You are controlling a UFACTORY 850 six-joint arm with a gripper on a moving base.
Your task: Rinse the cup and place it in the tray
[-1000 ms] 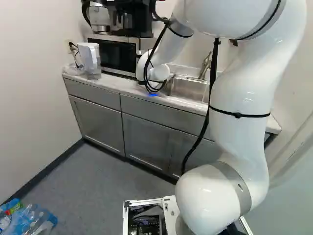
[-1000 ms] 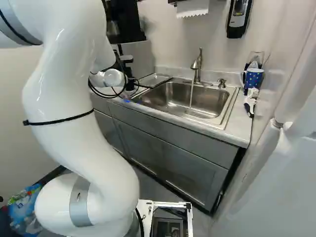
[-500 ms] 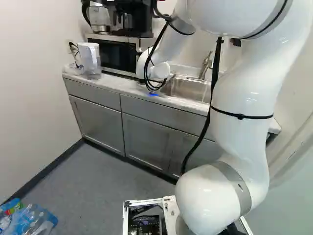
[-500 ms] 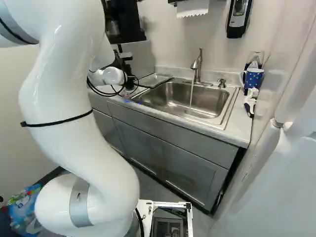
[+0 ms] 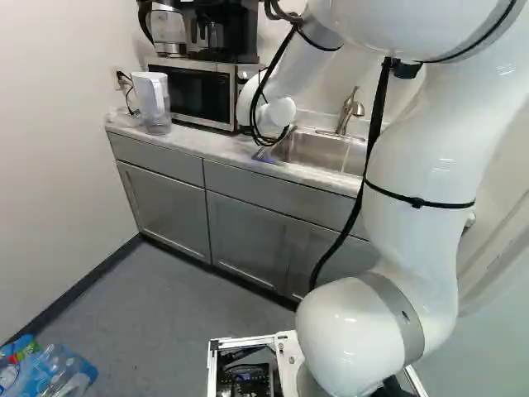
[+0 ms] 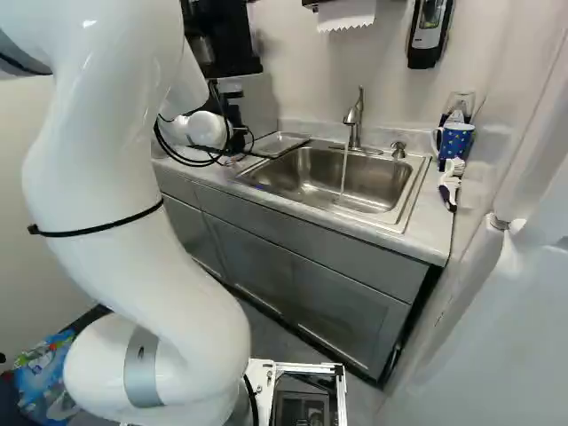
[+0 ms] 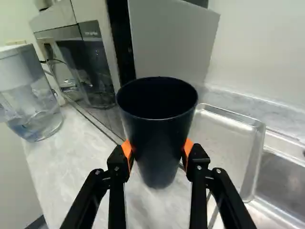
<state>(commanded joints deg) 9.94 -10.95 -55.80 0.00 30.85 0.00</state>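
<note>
1. We are keeping the hand (image 7: 158, 148) clamped on the dark cup (image 7: 159, 164), an orange pad pressing each side; the cup is sitting roughly upright in our grip beside the metal tray (image 7: 224, 143).
2. We are risking a slip: the cup's sides are narrowing toward its base and may be wet, though we are not seeing enough to confirm a rinse.
3. We are facing a snag at the tray's raised rim, where a low or short approach could be catching the cup's base, tipping it or pushing the tray toward the sink (image 6: 355, 182).
4. We are watching the microwave (image 7: 90, 62), its flank standing close behind the cup; a wide swing could be bumping it.
5. We are also minding black cables (image 5: 276, 59), which are looping around the arm (image 5: 413, 165) and could be dragging.
6. Nearby, water (image 6: 344, 169) is running from the faucet (image 6: 354, 124), a clear pitcher (image 7: 24, 90) is standing on the counter (image 7: 71, 152), and a blue mug (image 6: 455, 146) is resting beyond the sink.
</note>
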